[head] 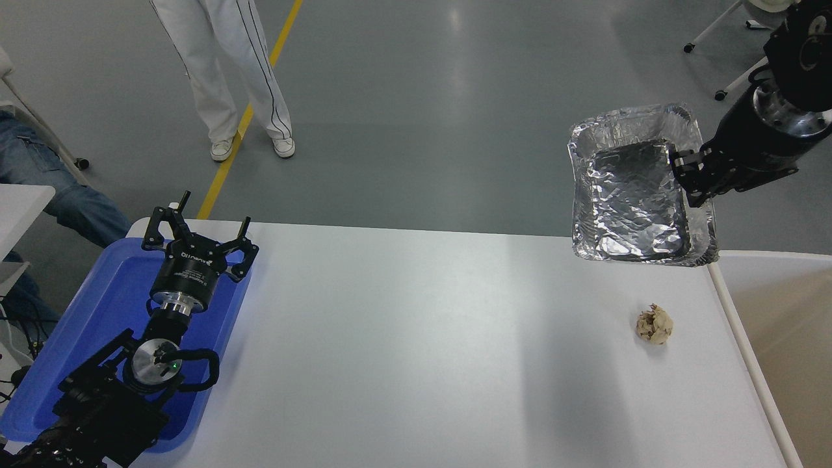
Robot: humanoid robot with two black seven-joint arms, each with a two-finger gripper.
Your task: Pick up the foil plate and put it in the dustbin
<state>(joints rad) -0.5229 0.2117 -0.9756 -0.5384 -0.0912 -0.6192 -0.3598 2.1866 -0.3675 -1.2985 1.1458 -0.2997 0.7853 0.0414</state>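
The foil plate (634, 192), a shiny crinkled silver tray with a raised rim, hangs in the air above the table's far right corner. My right gripper (690, 183) is shut on its right rim and holds it up. The dustbin (747, 325), cream-white with a tan interior, stands against the table's right side, just right of and below the plate. My left gripper (195, 231) stays parked open over the blue tray at the lower left.
A small crumpled tan paper ball (654, 324) lies on the white table (416, 351) near the right edge. A flat blue tray (84, 325) sits at the left end. A person's legs (227, 78) stand on the floor beyond the table.
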